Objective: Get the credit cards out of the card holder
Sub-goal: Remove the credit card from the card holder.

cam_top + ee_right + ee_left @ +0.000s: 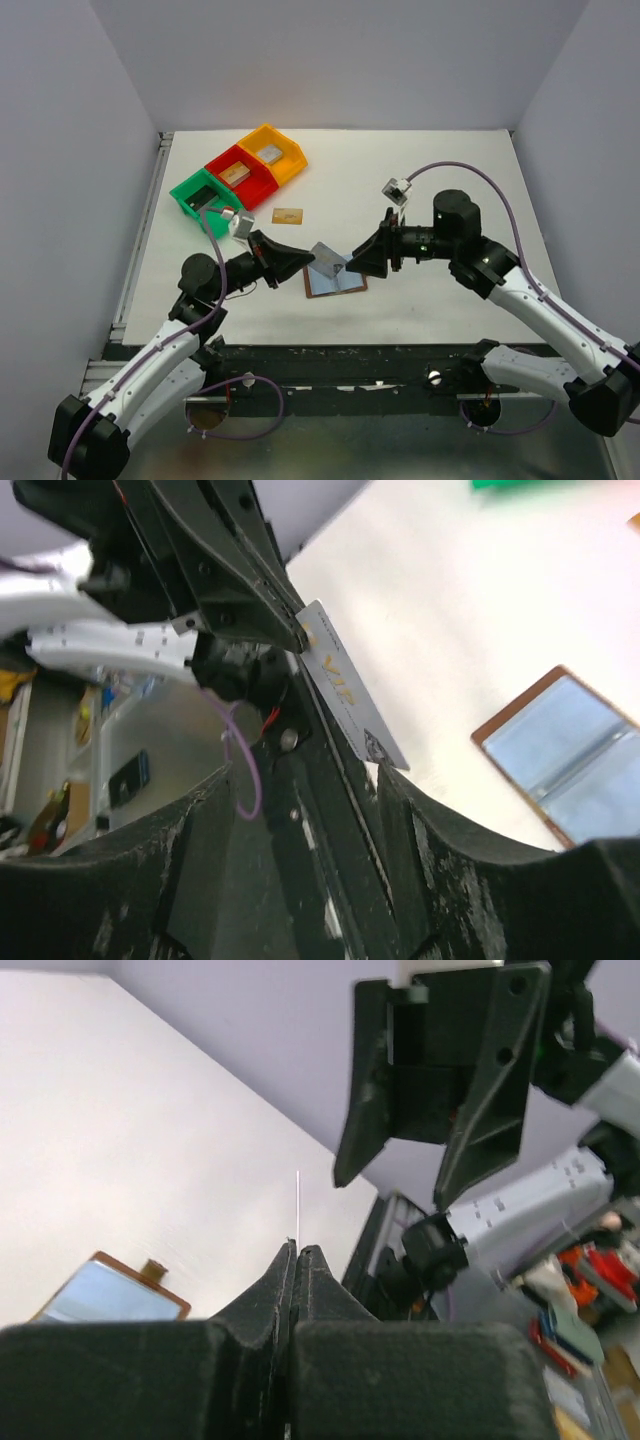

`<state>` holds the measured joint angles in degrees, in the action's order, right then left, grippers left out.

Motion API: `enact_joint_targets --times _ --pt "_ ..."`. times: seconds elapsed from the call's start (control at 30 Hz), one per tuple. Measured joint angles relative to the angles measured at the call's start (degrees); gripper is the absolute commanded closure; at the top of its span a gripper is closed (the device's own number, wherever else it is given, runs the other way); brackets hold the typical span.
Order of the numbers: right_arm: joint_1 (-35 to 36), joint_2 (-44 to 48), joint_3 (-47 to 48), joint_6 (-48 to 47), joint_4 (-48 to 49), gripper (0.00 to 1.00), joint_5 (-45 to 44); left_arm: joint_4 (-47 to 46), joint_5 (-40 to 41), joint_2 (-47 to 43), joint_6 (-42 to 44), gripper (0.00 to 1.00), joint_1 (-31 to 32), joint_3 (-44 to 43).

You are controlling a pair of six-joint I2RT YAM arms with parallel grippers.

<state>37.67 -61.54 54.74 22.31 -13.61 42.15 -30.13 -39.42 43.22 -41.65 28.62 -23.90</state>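
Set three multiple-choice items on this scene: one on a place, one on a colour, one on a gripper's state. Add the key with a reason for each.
1. Where is the gold-tan card?
A. clamped in the left gripper
B. flat on the table
C. tucked in the card holder

2. What colour are the card holder's open inner faces?
A. light blue
B. red
C. black

3. What state is the left gripper in?
A. open
B. shut on the card holder
C. shut on a silvery card

Key:
1 B: it lies alone on the white surface, near the green bin.
2 A: both wrist views show pale blue panels inside a brown rim.
3 C: its fingers meet on the card's edge, clear of the holder.
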Motion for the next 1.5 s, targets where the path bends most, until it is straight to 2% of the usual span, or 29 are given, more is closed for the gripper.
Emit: enact_joint_targets --times 0.2,0.43,0.73,0.97,1.23,1.5 --pt "-0.8 4.8 -5.1 7.4 9.8 0.36 -5.6 -8.5 16.4 -6.1 -7.6 1.00 0.0 7.4" --pt "-0.9 1.5 -8.3 15.1 20.2 0.37 -6.2 -17.6 26.0 -6.7 -14.5 1.00 0.0 11.5" --pt "-0.9 -5.3 -8.3 21.6 31.0 0.50 -3.3 -24.0 28.2 -6.2 -19.3 1.00 0.0 12.1" --pt "-0.9 -8.7 -8.0 25.3 36.7 0.52 -0.5 -25.2 28.5 -5.9 -20.7 1.00 0.0 12.2" --pt "-0.9 -11.2 -7.2 27.6 40.0 0.63 1.4 -26.8 28.5 -3.7 -21.7 1.00 0.0 12.2" --pt "-0.9 -12.7 -6.4 28.4 41.2 0.66 2.4 -27.7 28.5 -3.2 -22.1 1.00 0.0 12.2"
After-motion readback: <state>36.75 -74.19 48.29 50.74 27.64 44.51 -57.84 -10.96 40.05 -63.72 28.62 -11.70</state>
